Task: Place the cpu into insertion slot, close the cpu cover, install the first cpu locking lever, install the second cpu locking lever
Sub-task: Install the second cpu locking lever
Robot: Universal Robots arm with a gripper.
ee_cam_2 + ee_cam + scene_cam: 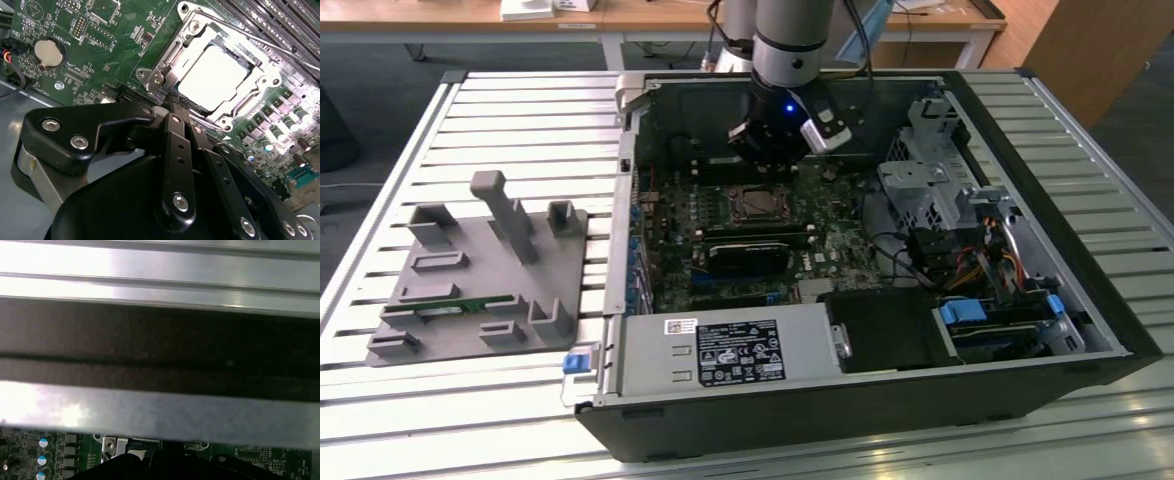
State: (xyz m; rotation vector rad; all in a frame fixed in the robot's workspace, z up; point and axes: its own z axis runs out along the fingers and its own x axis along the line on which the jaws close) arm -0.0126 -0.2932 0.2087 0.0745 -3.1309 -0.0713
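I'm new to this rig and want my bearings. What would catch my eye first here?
First, the open computer case on the slatted table, with the arm's gripper lowered inside over the green circuit board. In the second wrist view, the cpu gleams pale in the insertion slot, with the cpu cover down around it. At the exterior view's left sits a grey fixture tray.

Bright ribbed metal slats [160, 270] run across the first wrist view, with a broad dark band [160, 350] beneath them and a pale silvery case edge [165, 415] beneath that. Past this edge lies a strip of green circuit board [260, 456] — it carries small capacitors [42, 452] with blue-marked tops and a silvery metal bracket [111, 446]. A black, blurred shape [160, 467] — too indistinct to identify — overlaps the board.
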